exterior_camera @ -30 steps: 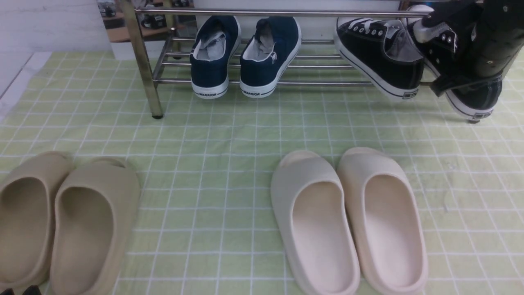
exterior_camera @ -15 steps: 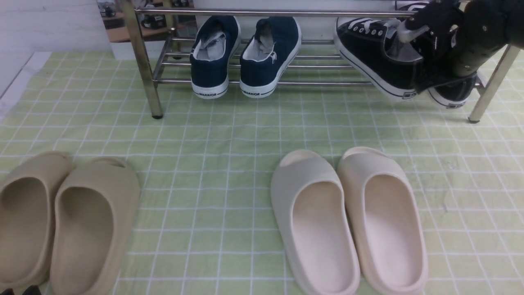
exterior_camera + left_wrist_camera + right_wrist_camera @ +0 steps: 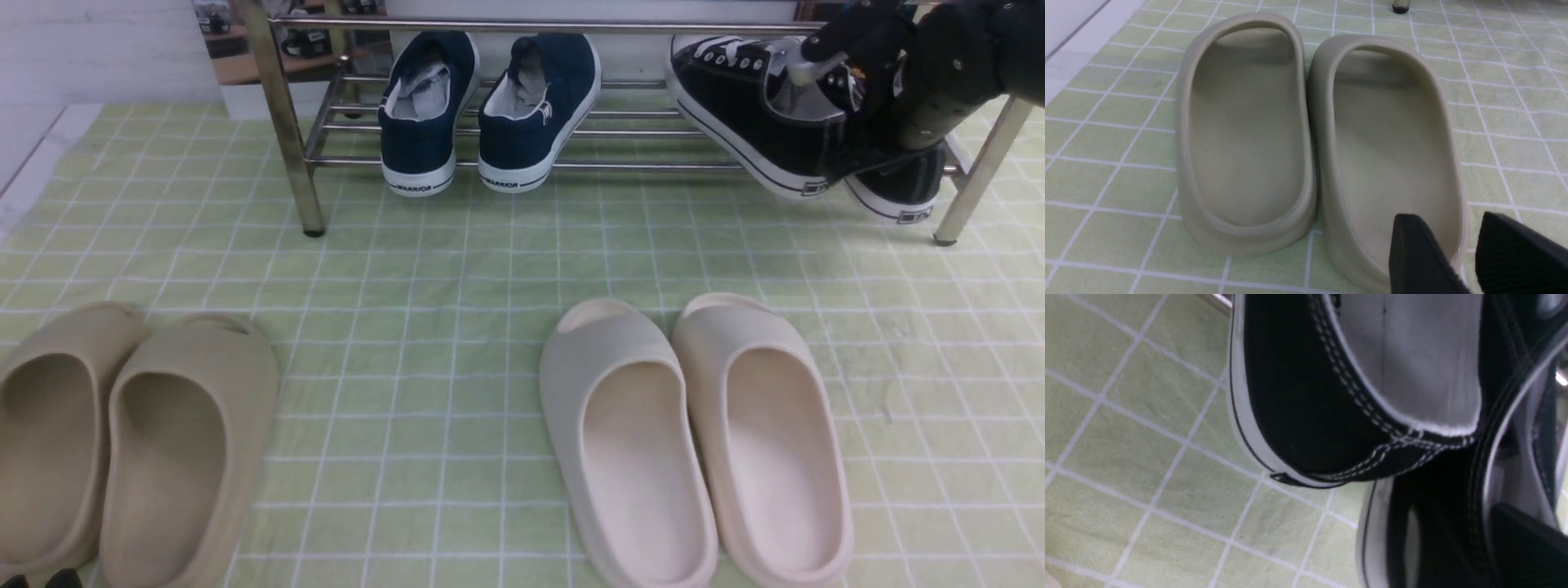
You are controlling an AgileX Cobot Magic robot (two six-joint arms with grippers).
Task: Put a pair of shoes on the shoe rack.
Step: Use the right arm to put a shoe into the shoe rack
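The chrome shoe rack (image 3: pixel 522 26) spans the back of the front view. One black canvas sneaker (image 3: pixel 739 106) lies tilted on its lower rails at the right, heel toward me. The second black sneaker (image 3: pixel 906 184) rests beside it, heel hanging over the front rail. My right gripper (image 3: pixel 869 122) reaches down into this second sneaker. In the right wrist view its jaws (image 3: pixel 1457 531) stand apart astride the heel wall, with grey lining showing beside one finger (image 3: pixel 1527 539). My left gripper (image 3: pixel 1447 220) is open and empty, hovering over the heel of a tan slide (image 3: pixel 1388 155).
Navy slip-on sneakers (image 3: pixel 490 106) sit on the rack's left half. A tan pair of slides (image 3: pixel 131 433) lies front left and a cream pair (image 3: pixel 694 433) front centre on the green checked cloth (image 3: pixel 457 269). The rack's right leg (image 3: pixel 976 180) stands beside my right arm.
My right arm carried the second black sneaker back and leftward onto the rack beside the first. In the last half second its heel settled slightly lower. The left arm stayed still.
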